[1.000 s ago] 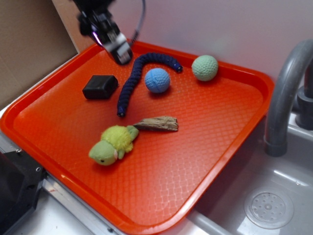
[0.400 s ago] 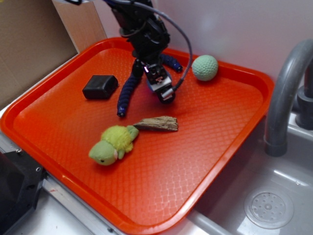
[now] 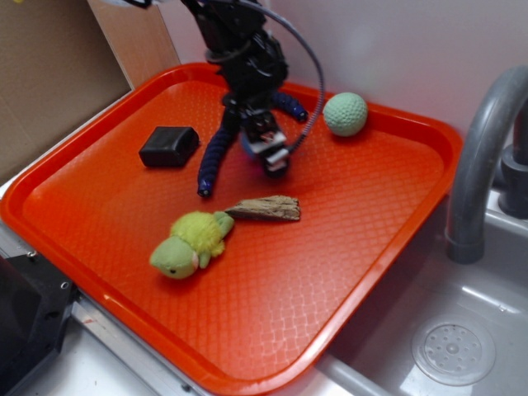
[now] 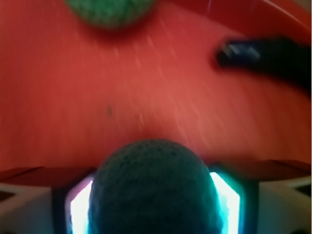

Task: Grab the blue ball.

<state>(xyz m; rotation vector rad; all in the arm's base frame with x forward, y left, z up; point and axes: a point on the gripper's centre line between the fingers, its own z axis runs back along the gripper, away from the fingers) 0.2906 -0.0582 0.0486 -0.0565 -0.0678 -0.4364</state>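
In the wrist view the blue ball (image 4: 152,170) is a dark knitted sphere that fills the gap between my two lit fingers and touches both. My gripper (image 4: 153,202) is shut on it, just over the orange tray (image 4: 73,97). From outside, my gripper (image 3: 269,150) points down at the tray's back middle, beside the navy rope toy (image 3: 213,157). The arm hides nearly all of the ball there.
The pale green ball (image 3: 345,114) lies at the back right of the tray (image 3: 371,247). On the tray's left are a black block (image 3: 169,146) and a green plush toy (image 3: 190,243), and near its middle is a wood piece. A grey faucet (image 3: 478,165) and a sink stand to the right.
My gripper has come from the tray's back left corner down over the blue ball. It now covers the ball and has shifted down since 0.4 s ago.
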